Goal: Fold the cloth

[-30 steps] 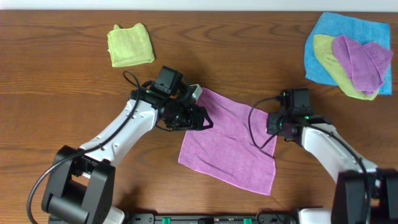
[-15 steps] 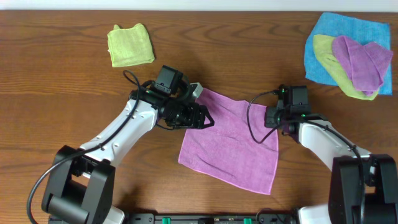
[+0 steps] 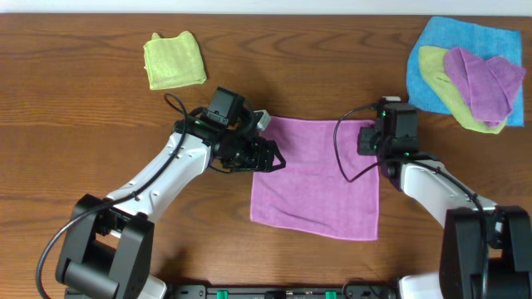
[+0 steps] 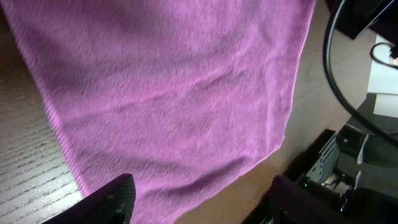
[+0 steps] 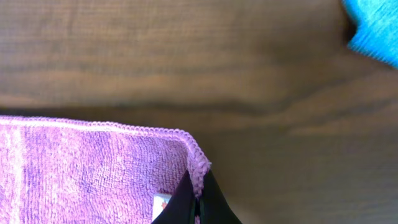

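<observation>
The overhead view looks straight down on the brown wooden worktop (image 3: 83, 124), taking in both arms. The left wrist view sits close above the soft lilac-purple square microfibre cloth (image 3: 316, 191), looking between the fingers of the left hand (image 4: 202, 202). The right wrist view, nearer still, faces the cloth corner at the tips of the right hand (image 5: 198, 200). All share the cloth.

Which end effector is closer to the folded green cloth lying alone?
Left. The left end effector is at the purple cloth's left edge, down-right of the green cloth. The right end effector pinches the purple cloth's far right corner, farther off.
</observation>
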